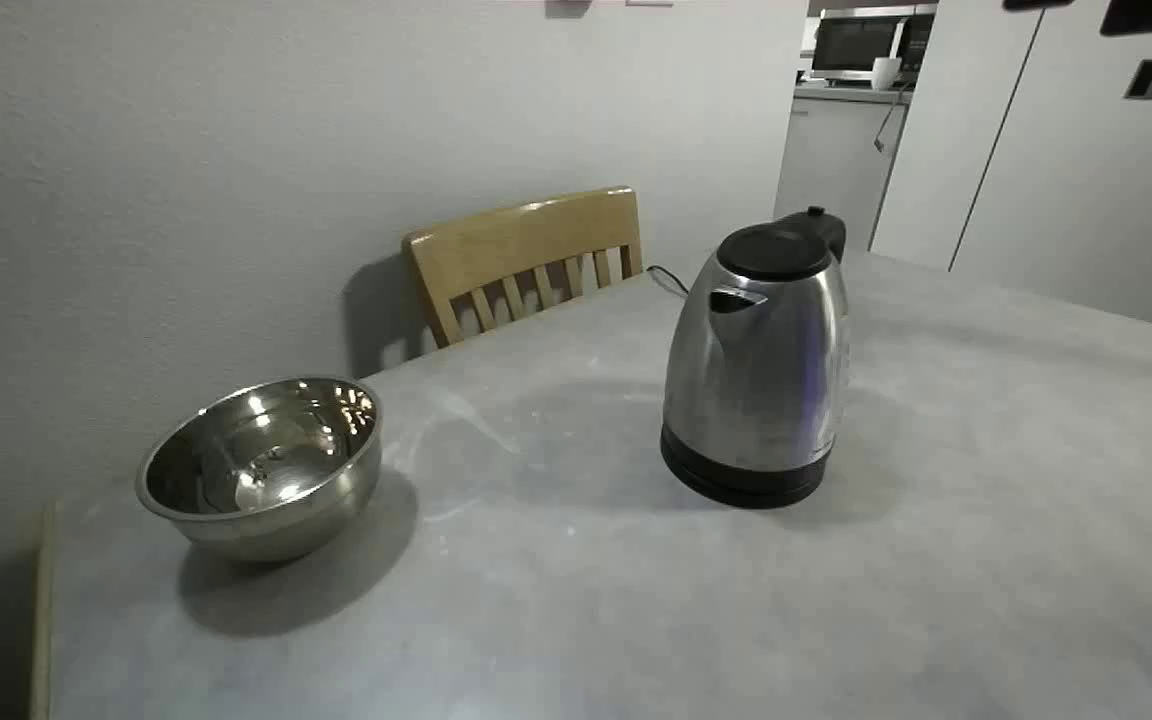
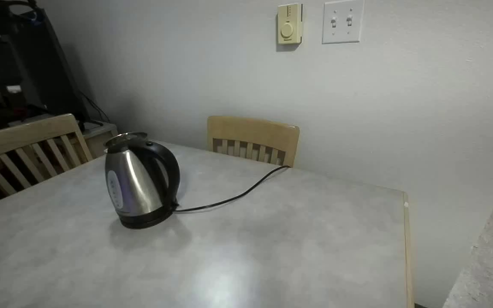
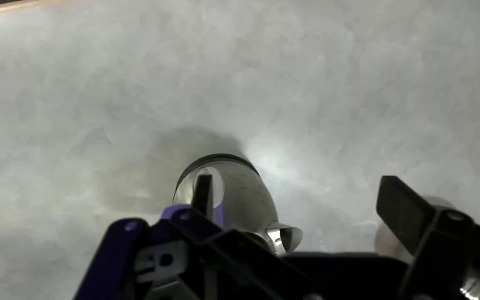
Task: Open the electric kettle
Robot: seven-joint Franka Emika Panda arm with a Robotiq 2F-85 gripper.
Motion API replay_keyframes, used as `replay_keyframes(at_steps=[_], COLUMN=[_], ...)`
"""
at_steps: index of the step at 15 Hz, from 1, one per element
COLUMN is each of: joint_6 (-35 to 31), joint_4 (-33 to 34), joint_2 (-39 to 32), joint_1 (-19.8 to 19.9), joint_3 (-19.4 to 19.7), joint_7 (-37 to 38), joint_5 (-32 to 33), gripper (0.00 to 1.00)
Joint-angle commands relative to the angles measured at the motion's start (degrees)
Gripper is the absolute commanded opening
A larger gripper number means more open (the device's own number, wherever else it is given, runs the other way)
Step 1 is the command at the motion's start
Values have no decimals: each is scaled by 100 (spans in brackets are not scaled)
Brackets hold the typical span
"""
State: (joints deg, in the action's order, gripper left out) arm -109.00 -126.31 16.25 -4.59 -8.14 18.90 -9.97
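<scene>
At one large grey table (image 2: 293,222) stand two slatted wooden chairs (image 2: 253,128); upon it are one tall steel-and-black kettle (image 1: 751,385) and, well apart, one round steel bowl (image 1: 286,532); one black gripper (image 3: 302,204) is spread wide (its finger (image 3: 201,192) partly hides the kettle in wrist view).

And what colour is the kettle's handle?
Black; the handle shows best in an exterior view, side on.
</scene>
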Motion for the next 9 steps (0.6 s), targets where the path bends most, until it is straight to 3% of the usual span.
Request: replay_keyframes(at_steps=[1,7,9], joint_6=[14,353,1252], joint_4=[11,380,694], joint_2=[-2,-128,-251], joint_1=[-3,83,118], joint_3=[4,157,254], joint_7=[2,-221,-604], joint_5=[3,147,480], gripper=[100,100,100])
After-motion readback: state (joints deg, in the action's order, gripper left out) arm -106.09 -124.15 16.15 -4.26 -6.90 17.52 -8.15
